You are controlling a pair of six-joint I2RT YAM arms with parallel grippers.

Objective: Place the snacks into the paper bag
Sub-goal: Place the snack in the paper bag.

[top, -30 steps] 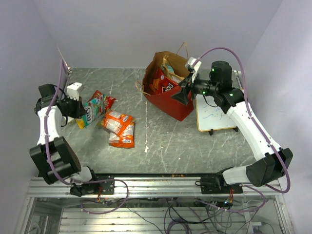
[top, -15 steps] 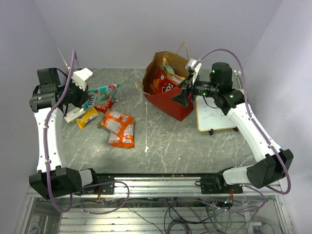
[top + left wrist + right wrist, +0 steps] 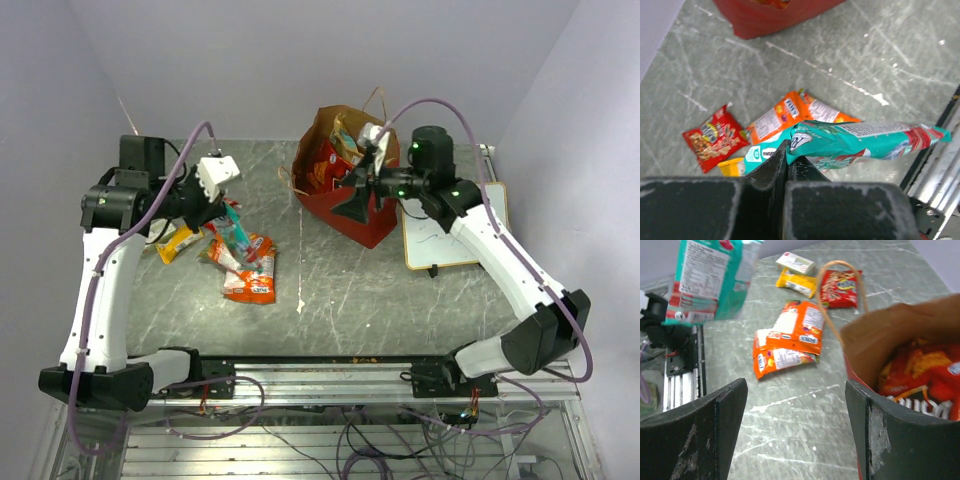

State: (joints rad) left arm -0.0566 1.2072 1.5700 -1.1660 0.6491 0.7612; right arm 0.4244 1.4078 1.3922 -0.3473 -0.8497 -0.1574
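Note:
My left gripper (image 3: 218, 204) (image 3: 788, 150) is shut on one end of a teal-white snack packet (image 3: 236, 238) (image 3: 860, 142) and holds it in the air above the loose packs; the packet also shows in the right wrist view (image 3: 710, 275). Two orange packets (image 3: 250, 265) (image 3: 785, 112) (image 3: 790, 340), a red pack (image 3: 715, 137) (image 3: 840, 287) and a yellow pack (image 3: 175, 240) (image 3: 797, 282) lie on the table. The red paper bag (image 3: 350, 218) (image 3: 880, 335) stands upright with an orange-red chip bag (image 3: 330, 170) (image 3: 920, 375) inside. My right gripper (image 3: 360, 180) (image 3: 800, 430) is open and empty at the bag's rim.
A wood-framed whiteboard (image 3: 445, 235) lies right of the bag. A small white-green pack (image 3: 796, 262) lies beyond the yellow one. The bag's handle (image 3: 840, 295) arches over its rim. The metal rail (image 3: 320, 365) runs along the table's near edge.
My left arm has lifted the teal-white packet off the table and swung it right, over the orange packets. My right gripper has shifted a little left along the bag's mouth.

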